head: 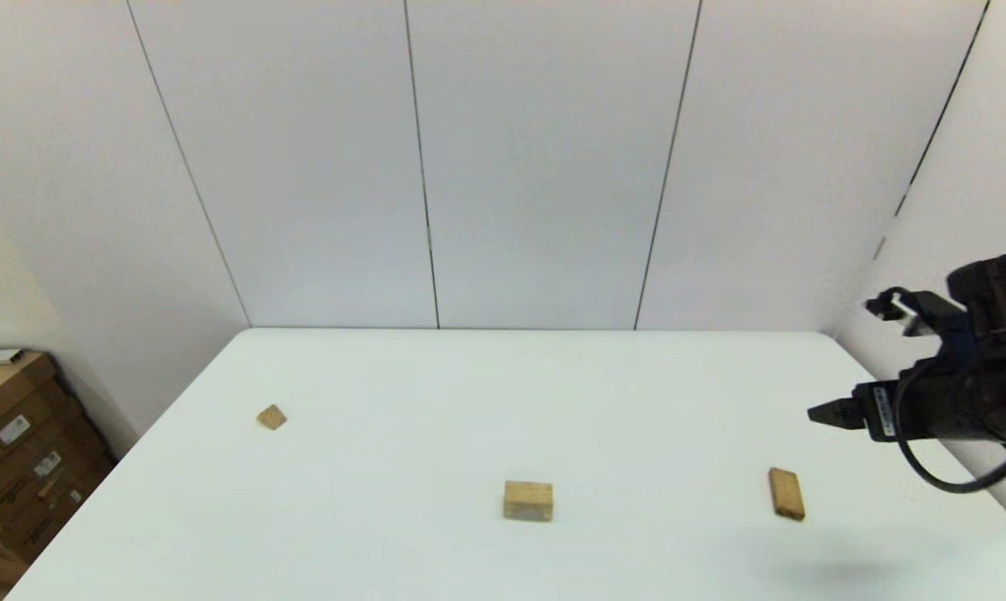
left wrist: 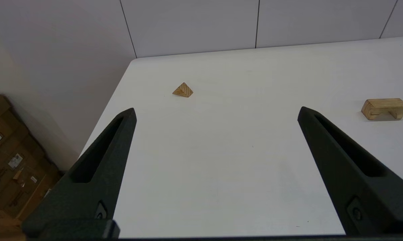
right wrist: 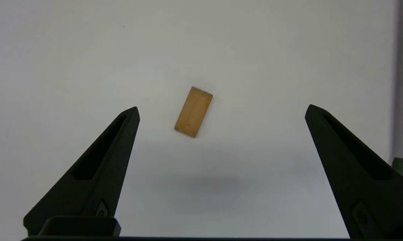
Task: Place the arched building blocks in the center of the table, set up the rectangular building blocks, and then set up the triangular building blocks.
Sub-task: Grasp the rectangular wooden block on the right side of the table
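we see three wooden blocks lying well apart on the white tabletop (head: 436,392). taking the arch (head: 528,500) as the dial's middle in the head view, the slab (head: 786,492) lies flat out at about 3 o'clock and the wedge (head: 271,416) sits far off at about 10 o'clock, near the left edge.

our right tool (right wrist: 221,110) hangs in the air above the slab, fingers spread wide and holding nothing; from its wrist view the slab shows between the two fingers, turned a little askew. our left tool (left wrist: 216,112) is also spread wide and empty, in the air near the tabletop's left side, with the wedge ahead of it and the arch off to one side.

we judge the slab stiff, light and smooth-faced. lying flat it offers little height, so we would pinch it across its narrow width on the two long edges, near the middle, after turning the wrist to match its slant. being thin, it will likely tip easily once stood up. the arch looks chunkier and steadier; its two flat long sides suit a grip. the wedge's sloped faces may slip, so its flat triangular ends look safer.
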{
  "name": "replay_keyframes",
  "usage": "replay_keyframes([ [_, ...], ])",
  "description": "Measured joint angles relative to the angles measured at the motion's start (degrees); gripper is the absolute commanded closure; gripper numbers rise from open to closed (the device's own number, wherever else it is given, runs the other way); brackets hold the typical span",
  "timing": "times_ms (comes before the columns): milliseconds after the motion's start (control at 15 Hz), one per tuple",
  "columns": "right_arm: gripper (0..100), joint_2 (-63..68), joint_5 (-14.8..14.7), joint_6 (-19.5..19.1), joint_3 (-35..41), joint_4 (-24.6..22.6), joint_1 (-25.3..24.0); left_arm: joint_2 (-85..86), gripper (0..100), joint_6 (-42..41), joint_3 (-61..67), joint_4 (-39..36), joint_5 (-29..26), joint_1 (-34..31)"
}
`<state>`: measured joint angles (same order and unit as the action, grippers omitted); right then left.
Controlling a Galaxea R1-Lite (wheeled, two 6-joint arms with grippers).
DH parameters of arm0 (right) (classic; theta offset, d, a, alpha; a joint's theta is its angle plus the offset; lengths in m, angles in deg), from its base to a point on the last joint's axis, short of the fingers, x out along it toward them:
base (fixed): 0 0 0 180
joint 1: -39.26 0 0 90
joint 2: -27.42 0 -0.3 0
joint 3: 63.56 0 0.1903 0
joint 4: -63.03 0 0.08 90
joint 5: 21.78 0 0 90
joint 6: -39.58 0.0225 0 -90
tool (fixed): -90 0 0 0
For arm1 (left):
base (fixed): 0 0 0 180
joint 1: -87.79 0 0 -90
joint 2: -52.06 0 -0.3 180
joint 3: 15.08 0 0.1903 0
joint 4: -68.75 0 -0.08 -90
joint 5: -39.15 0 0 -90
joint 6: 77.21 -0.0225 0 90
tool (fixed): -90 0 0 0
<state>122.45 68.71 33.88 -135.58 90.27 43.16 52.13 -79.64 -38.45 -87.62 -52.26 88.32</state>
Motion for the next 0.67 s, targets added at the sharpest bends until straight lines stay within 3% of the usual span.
replay_keyframes([
  [200, 0, 10.1, -0.9, 4.7, -10.0, 12.4, -1.6, 0.0, 0, 0.0, 0.0, 0.0, 0.0, 0.0],
  [267, 0, 15.3, -2.2, 10.3, -15.3, 21.2, -3.0, 0.0, 0, 0.0, 0.0, 0.0, 0.0, 0.0],
  [533, 0, 22.4, -6.4, 26.3, -22.1, 32.3, -7.1, 0.0, 0, 0.0, 0.0, 0.0, 0.0, 0.0],
  [667, 0, 25.1, -7.0, 33.4, -24.9, 35.9, -8.6, 0.0, 0, 0.0, 0.0, 0.0, 0.0, 0.0],
])
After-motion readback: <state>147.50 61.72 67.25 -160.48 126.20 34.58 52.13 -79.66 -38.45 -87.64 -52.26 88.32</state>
